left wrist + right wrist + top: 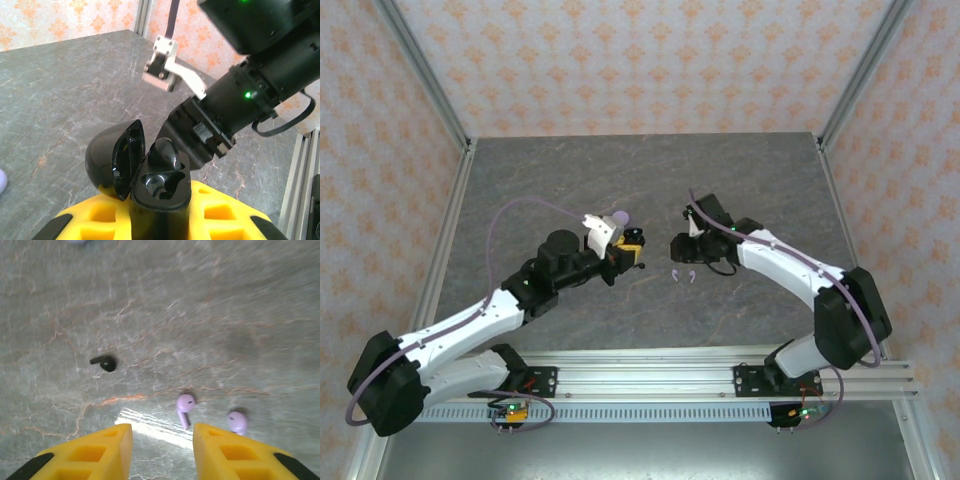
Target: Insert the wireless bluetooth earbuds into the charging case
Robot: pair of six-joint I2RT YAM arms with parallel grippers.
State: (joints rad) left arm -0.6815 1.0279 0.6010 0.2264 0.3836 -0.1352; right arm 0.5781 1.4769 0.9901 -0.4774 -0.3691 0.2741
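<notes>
Open black charging case held over mid-table
Left jaws clamp the case, lid swung wide; one well looks bare, the other holds a glossy black lump, unclear what. Right jaws stand apart, empty, above a black earbud and two lavender earbuds loose near the table's centre.

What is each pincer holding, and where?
Left pincer grips the open black charging case by its lower body. Right pincer is open, holding nothing.

A grey marbled table (veined orange) sits inside floral-patterned walls.
</notes>
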